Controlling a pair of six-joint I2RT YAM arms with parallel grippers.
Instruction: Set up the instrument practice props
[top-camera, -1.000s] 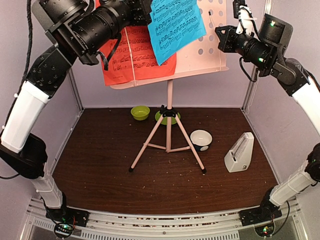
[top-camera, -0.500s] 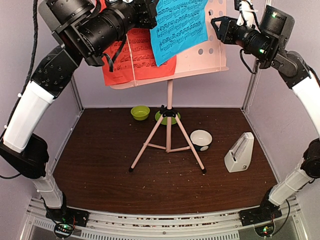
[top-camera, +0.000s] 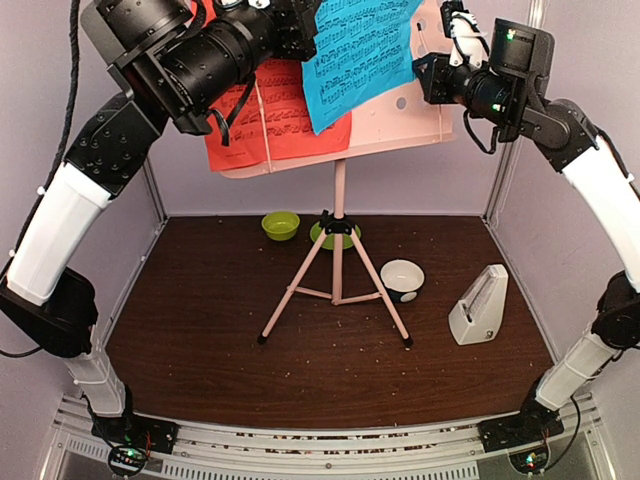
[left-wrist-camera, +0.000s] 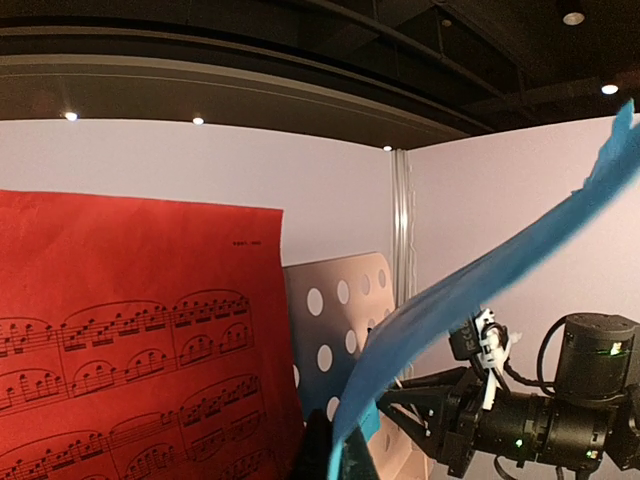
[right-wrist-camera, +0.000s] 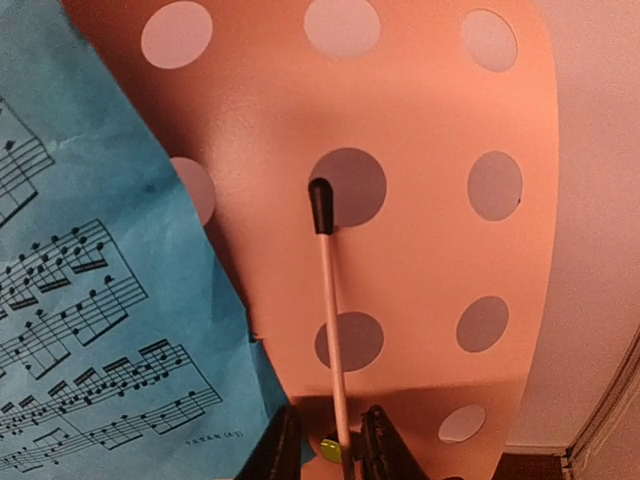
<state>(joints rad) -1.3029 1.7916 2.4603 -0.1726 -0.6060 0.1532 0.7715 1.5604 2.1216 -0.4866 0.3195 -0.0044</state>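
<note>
The pale pink music stand (top-camera: 338, 250) stands mid-table, its hole-dotted desk (top-camera: 415, 120) high up. A red music sheet (top-camera: 262, 118) rests on the desk's left half. My left gripper (top-camera: 303, 30) is shut on the edge of a blue music sheet (top-camera: 355, 55) and holds it against the desk, overlapping the red sheet. In the left wrist view the blue sheet (left-wrist-camera: 480, 290) bows away from the gripper (left-wrist-camera: 350, 460). My right gripper (top-camera: 422, 75) is at the desk's right part; its narrowly open fingers (right-wrist-camera: 283, 450) straddle a thin pink black-tipped rod (right-wrist-camera: 328, 300). The metronome (top-camera: 478, 308) stands right.
A small green bowl (top-camera: 281, 225) and a green plate (top-camera: 322, 238) sit behind the tripod legs. A white bowl with a black base (top-camera: 402, 278) sits by the right leg. Pale walls enclose the brown table (top-camera: 200, 340) on three sides.
My right gripper has moved left to the desk's right part. My left arm has shifted slightly, carrying the blue sheet a little down and to the right.
</note>
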